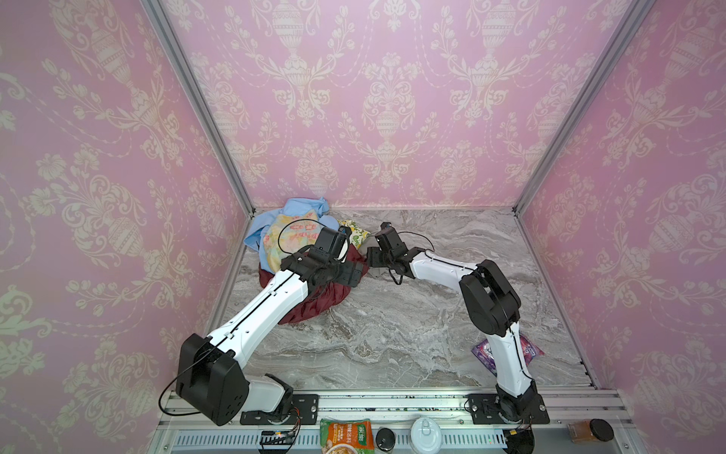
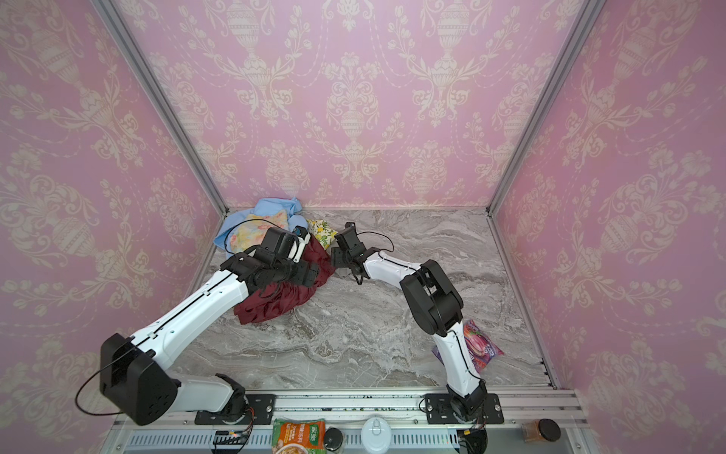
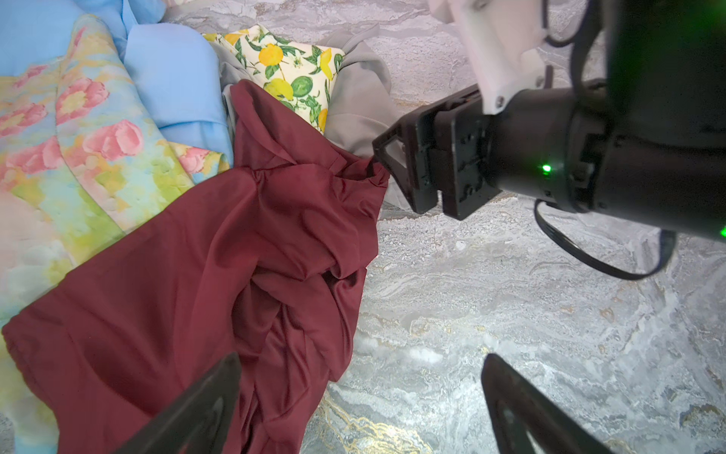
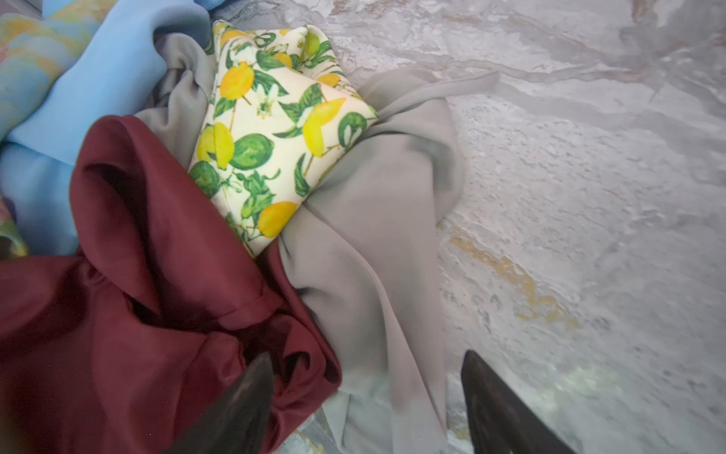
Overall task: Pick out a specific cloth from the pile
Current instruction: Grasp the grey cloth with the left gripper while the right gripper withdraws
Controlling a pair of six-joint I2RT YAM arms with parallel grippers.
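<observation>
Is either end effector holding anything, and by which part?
Nothing is held. The right end effector stands open astride the grey cloth; the left end effector is open too.

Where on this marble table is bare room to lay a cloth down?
Free: the middle and front of the grey marble table, between the shiny maroon cloth and the right arm; also the back right corner, behind that arm. Crowded: the back left corner, where the heap of mixed cloths lies partly under the left arm. The purple snack packet takes the front right.
</observation>
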